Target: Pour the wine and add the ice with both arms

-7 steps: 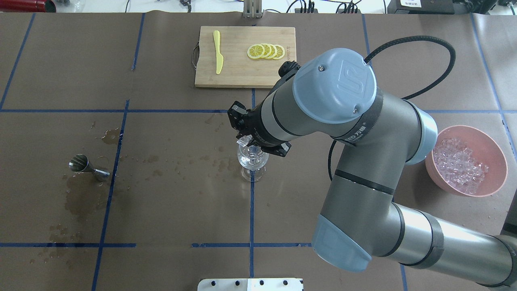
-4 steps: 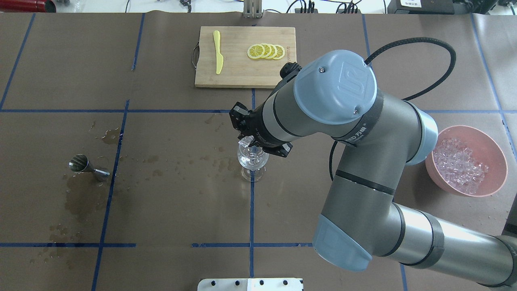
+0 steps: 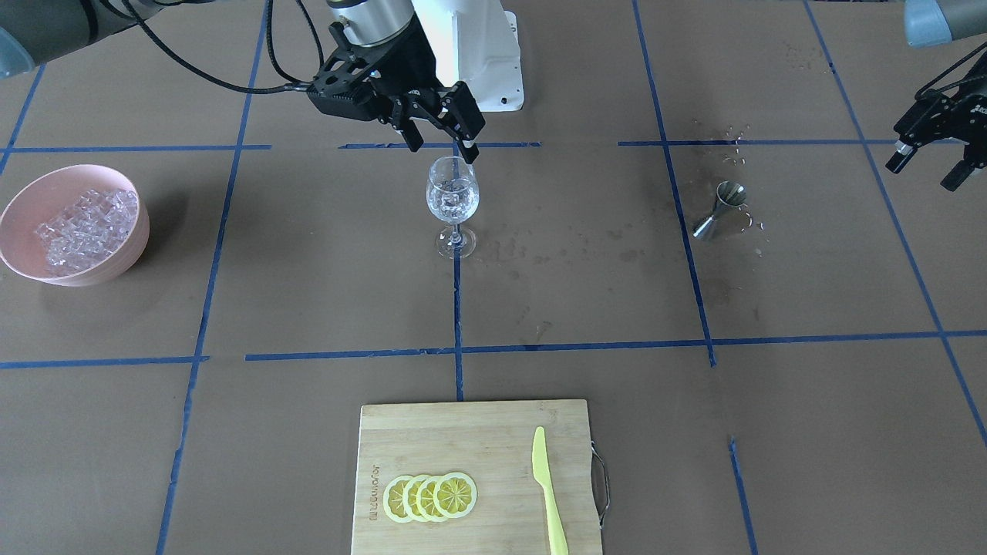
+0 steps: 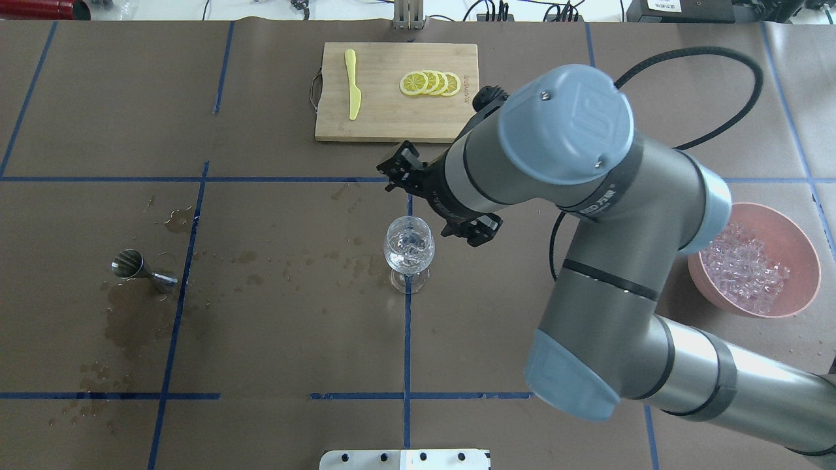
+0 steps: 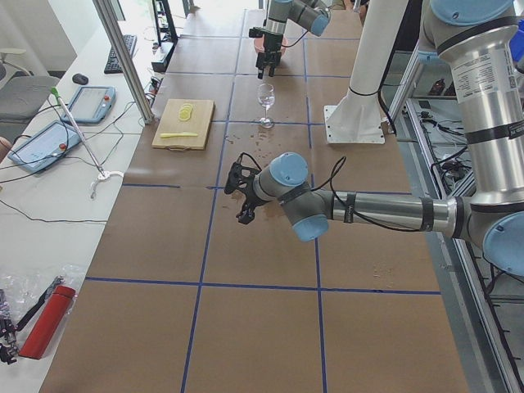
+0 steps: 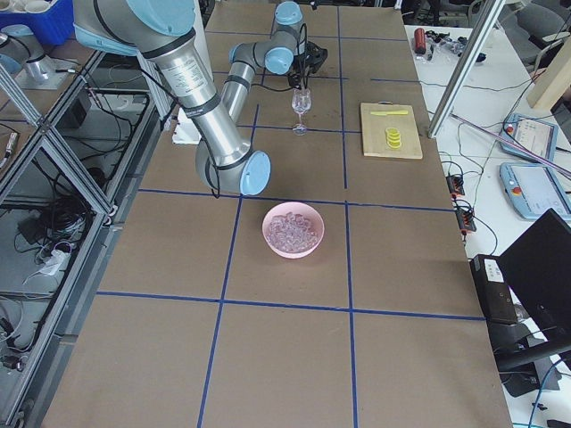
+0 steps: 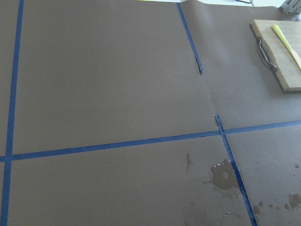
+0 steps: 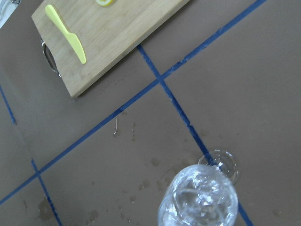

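A clear stemmed wine glass (image 3: 452,196) (image 4: 409,251) (image 8: 200,200) stands mid-table with clear ice cubes inside. No wine colour shows in it. My right gripper (image 3: 443,146) (image 4: 437,199) hovers just above and behind the glass's rim, open, with nothing between its fingers. More ice (image 3: 85,223) (image 4: 744,267) fills a pink bowl (image 3: 15,247) (image 4: 806,261) on the right arm's side. My left gripper (image 3: 923,173) (image 5: 241,192) hangs open and empty above the table on the robot's left, away from the glass.
A steel jigger (image 3: 717,208) (image 4: 140,269) stands among wet spots on the left arm's side. On the far side of the table, a wooden cutting board (image 4: 385,121) (image 3: 463,432) carries lemon slices (image 4: 431,83) and a yellow knife (image 4: 353,85).
The right gripper held a clear ice cube over the glass. It has now opened wide and lifted away towards the cutting board, and the cube is gone from its fingers.
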Controlling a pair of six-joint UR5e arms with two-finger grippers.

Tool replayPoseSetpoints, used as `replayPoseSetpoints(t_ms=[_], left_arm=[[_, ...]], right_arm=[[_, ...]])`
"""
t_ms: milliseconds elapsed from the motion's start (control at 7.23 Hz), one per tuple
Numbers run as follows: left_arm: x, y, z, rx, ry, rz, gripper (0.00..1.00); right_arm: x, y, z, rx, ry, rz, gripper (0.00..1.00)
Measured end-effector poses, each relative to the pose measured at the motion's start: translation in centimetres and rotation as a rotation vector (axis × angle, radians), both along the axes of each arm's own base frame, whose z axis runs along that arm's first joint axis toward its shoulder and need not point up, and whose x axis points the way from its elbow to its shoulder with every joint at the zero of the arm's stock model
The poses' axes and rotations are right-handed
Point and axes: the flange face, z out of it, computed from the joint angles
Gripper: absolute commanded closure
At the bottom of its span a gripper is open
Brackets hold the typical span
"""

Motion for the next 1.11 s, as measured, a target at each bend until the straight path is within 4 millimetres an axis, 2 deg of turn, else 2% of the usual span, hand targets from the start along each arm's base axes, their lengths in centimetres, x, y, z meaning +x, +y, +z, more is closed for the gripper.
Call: replayPoseSetpoints(t_ms=[277, 415, 554, 830, 1107], left_arm=[[-0.1, -0.2, 0.0, 0.009, -0.010, -0.011, 0.00], [0.0, -0.3, 0.1, 0.015, -0.019, -0.006, 0.00], [0.3, -0.4, 1.1, 0.039, -0.050, 0.023, 0.00], [-0.5, -0.7, 4.5, 0.105, -0.154, 0.088, 0.00], [-0.9, -0.7, 5.7, 0.074, -0.174, 0.130, 0.00]], right_arm=[[7.2, -2.0, 5.2, -0.002, 0.032, -0.025, 0.00], [11.1, -3.9, 9.1, 0.030, 0.083, -0.054, 0.00], [14.7, -5.6, 13.1, 0.086, 0.152, -0.082, 0.00], [22.5, -9.1, 21.6, 0.180, 0.285, -0.156, 0.00], [30.9, -10.7, 30.7, 0.271, 0.377, -0.282, 0.00]])
